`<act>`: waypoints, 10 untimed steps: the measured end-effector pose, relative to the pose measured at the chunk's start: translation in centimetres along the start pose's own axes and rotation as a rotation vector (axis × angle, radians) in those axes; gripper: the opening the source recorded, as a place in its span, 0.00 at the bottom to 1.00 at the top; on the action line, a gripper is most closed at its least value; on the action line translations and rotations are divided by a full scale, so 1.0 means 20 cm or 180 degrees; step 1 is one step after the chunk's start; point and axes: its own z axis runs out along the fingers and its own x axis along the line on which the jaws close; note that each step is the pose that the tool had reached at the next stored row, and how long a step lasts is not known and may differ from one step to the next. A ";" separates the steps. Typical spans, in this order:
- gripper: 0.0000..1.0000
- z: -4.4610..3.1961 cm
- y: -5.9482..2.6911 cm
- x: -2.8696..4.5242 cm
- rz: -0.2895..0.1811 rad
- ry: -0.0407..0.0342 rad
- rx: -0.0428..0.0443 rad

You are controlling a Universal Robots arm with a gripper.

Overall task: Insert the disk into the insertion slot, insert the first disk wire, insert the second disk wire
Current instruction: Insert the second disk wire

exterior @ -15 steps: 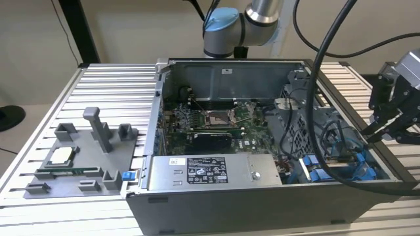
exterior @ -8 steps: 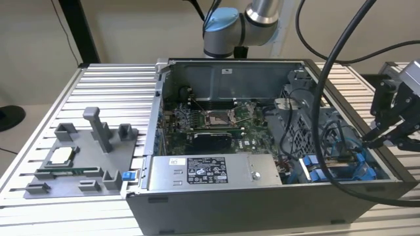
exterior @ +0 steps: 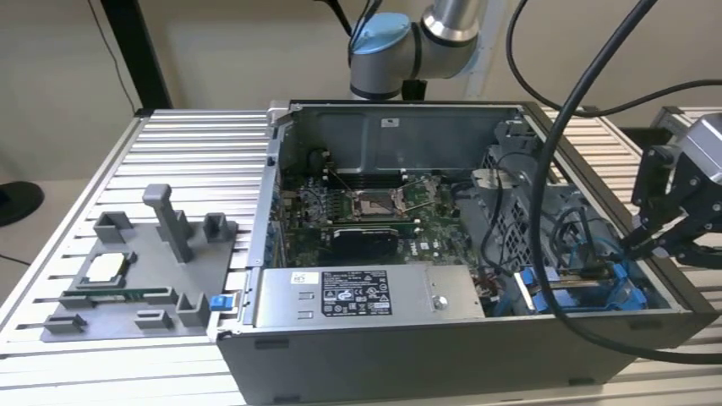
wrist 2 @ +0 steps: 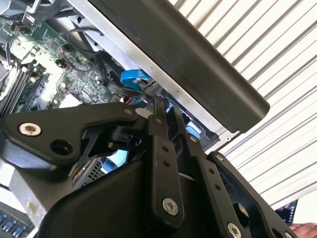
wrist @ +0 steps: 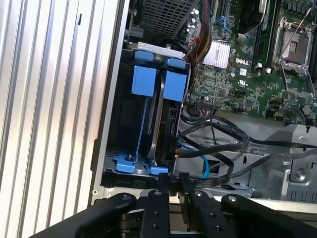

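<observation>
While disk sits slotted, end effector closed

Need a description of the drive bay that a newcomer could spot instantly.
Find the open computer case on the slatted table. Look in its corner at the exterior view's lower right, beside the grey labelled power-supply box. The drive bay is the metal cage there, set apart by its bright blue plastic rails and tabs.

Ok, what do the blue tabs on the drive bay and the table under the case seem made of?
The blue tabs look like moulded plastic: matte, evenly coloured, rounded edges. The table is probably bare aluminium, judging by its silvery sheen and ribbed grooves.
</observation>
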 end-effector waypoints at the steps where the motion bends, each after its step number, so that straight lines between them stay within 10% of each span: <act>1: 0.00 0.001 0.000 0.000 0.0000 -0.0002 0.0000; 10: 0.00 -0.029 0.010 -0.007 -0.0006 -0.0095 0.0013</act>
